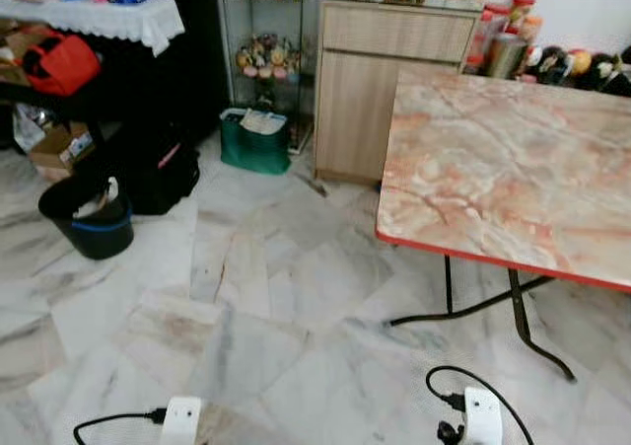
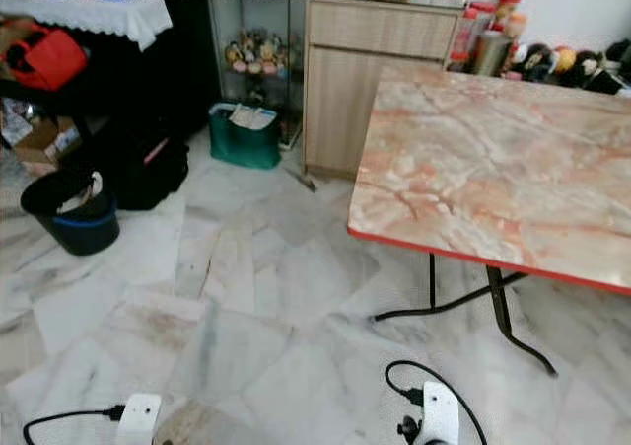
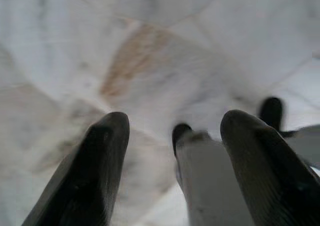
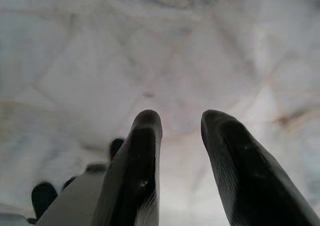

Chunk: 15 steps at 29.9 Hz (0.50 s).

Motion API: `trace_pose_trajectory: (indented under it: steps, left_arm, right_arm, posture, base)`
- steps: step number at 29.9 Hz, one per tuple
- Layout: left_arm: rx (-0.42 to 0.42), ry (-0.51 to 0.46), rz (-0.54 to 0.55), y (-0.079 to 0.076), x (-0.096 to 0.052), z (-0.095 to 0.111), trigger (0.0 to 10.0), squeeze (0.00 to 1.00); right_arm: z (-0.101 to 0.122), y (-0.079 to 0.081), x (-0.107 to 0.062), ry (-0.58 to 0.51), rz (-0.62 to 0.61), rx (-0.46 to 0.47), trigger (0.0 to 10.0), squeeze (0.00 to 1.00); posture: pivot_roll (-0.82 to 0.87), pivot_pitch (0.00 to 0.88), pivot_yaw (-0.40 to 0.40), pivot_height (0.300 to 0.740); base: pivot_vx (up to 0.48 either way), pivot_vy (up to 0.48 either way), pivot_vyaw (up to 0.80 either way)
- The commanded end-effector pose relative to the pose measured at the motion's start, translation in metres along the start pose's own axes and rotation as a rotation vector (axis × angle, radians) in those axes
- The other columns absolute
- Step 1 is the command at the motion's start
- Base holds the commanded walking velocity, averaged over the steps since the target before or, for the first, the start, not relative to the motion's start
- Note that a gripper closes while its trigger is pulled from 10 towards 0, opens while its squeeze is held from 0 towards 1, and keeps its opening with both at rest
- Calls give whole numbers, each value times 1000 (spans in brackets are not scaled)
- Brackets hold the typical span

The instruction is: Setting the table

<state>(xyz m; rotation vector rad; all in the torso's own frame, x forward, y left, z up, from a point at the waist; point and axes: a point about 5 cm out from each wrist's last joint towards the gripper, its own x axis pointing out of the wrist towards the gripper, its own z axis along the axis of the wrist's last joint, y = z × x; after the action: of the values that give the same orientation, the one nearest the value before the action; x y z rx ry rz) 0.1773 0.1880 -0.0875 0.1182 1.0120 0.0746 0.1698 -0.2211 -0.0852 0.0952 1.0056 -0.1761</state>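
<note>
- One desk (image 1: 513, 169) with a pink marbled top and a red edge fills the right of the frame; its top is bare, and two black metal legs (image 1: 523, 327) show beneath it.
- One wooden cabinet (image 1: 389, 80) stands in the upper middle, just behind the desk's far corner.
- A row of jars and small figures (image 1: 537, 55) lines the wall at the upper right, too blurred to count.
- One green bag (image 1: 254, 141) sits on the floor beside the cabinet.
- One black bucket (image 1: 87, 218) with a blue band stands at the left, near one black bag (image 1: 158, 174).
- One red bag (image 1: 61, 62) lies at the upper left, under a shelf covered by a white cloth (image 1: 99, 16).
- The marble floor (image 1: 276, 317) takes the lower half of the frame.
- Two wrists show at the bottom edge, each with a black cable.
- Left gripper (image 3: 172, 131): its two black fingers are spread apart, holding nothing, pointing at the floor.
- Right gripper (image 4: 180, 123): two fingers parted, holding nothing, over the floor.
</note>
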Motion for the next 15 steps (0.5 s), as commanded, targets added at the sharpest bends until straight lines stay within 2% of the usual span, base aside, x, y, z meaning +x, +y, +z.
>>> trace_pose_trajectory:
  steps: [1,8,15]
  left_arm:
    - [21,25,5,5,0,-5,10000,0]
    - [20,18,4,6,0,-3,10000,0]
    - [17,17,3,5,0,-3,10000,0]
  right_arm:
    - [-3,1,0,24,-5,12,10000,0]
    - [-2,2,0,26,-3,-14,10000,0]
    - [0,2,0,1,1,8,10000,0]
  posture:
    - [32,0,-46,740]
    - [41,0,-47,740]
    - [38,0,-52,740]
  base:
    - [0,-480,-569]
    - [0,-480,-707]
    - [0,-411,0]
